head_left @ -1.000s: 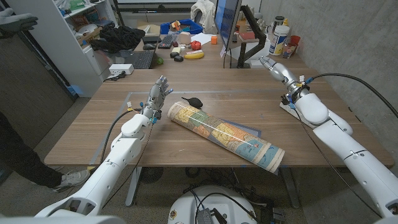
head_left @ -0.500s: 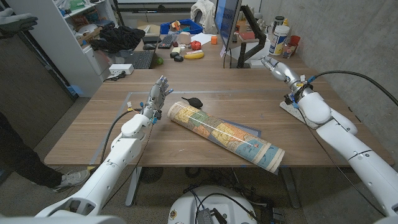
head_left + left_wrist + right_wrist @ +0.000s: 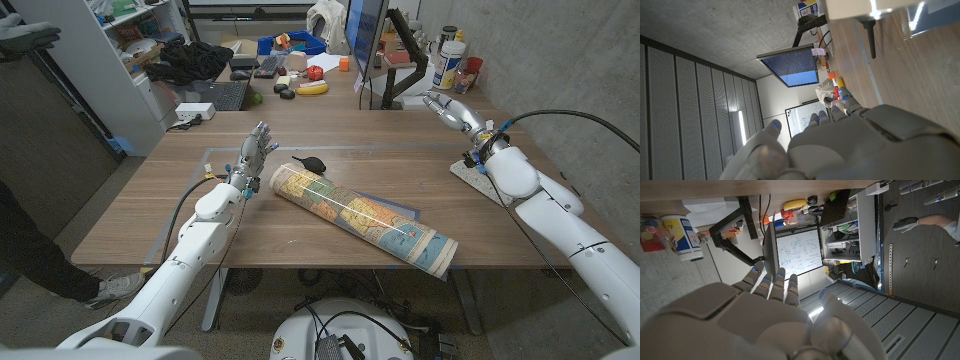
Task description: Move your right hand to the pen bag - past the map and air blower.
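Note:
The rolled-up map point(image 3: 360, 215) lies slantwise across the middle of the table. A small black air blower point(image 3: 312, 162) sits just beyond its far end and is also in the left wrist view point(image 3: 871, 37). A pale flat pen bag point(image 3: 463, 172) lies at the table's right edge, partly hidden under my right forearm. My right hand point(image 3: 450, 108) hovers beyond the bag near the far right corner, fingers stretched out and holding nothing point(image 3: 765, 320). To the left of the map, my left hand point(image 3: 256, 148) is held level with its fingers pointing forward, empty point(image 3: 850, 145).
A cluttered desk stands behind the table with a monitor point(image 3: 362, 40), a banana point(image 3: 312, 88), a laptop point(image 3: 225, 95) and bottles point(image 3: 450, 62). A shelf stands at the far left. A person's leg point(image 3: 30, 250) shows at the left edge.
My right arm has shifted a little to the right, uncovering more of the pen bag. The left hand, map and air blower have not moved.

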